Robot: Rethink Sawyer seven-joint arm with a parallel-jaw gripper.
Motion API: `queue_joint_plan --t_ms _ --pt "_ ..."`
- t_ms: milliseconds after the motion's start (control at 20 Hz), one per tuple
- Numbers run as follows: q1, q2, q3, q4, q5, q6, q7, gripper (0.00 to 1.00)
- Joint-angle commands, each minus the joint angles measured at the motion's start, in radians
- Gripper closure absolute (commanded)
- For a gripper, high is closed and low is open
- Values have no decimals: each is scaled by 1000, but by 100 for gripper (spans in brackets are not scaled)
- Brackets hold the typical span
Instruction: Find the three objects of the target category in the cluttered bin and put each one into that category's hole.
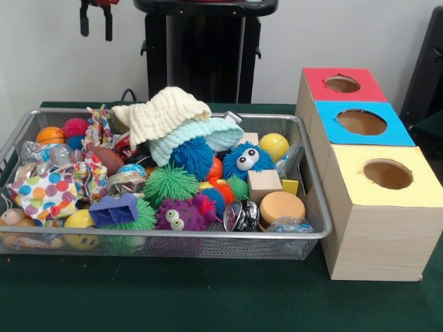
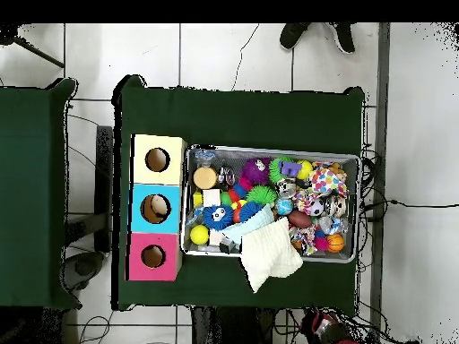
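A wire mesh bin [image 1: 208, 235] [image 2: 273, 150] is heaped with toys. On top lie a cream knitted cloth [image 1: 163, 111] [image 2: 269, 255] and a pale teal cloth [image 1: 208, 133]. Under them I see a blue furry ball with eyes [image 1: 246, 160], a green spiky ball [image 1: 169, 183], a purple spiky ball with eyes [image 1: 178, 216], a yellow ball [image 1: 274, 145], a wooden cube [image 1: 264, 183] and a round wooden disc [image 1: 280, 206]. My gripper [image 1: 96, 26] hangs open and empty at the top left, high above and behind the bin's left end.
Beside the bin stand three wooden boxes in a row, each with a round hole on top: red [image 1: 360, 88] [image 2: 134, 257], blue [image 1: 394, 128] [image 2: 139, 209] and yellow [image 1: 415, 187] [image 2: 143, 148]. A polka-dot cloth [image 1: 45, 194] and an orange ball [image 1: 50, 135] fill the bin's left end.
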Motion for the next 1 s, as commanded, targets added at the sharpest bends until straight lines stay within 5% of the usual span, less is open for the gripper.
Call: queue_joint_plan --t_ms 50,1000 --pt "2 -19 137 -33 35 104 -15 0" --pt "-16 -12 150 -34 26 112 -1 0"
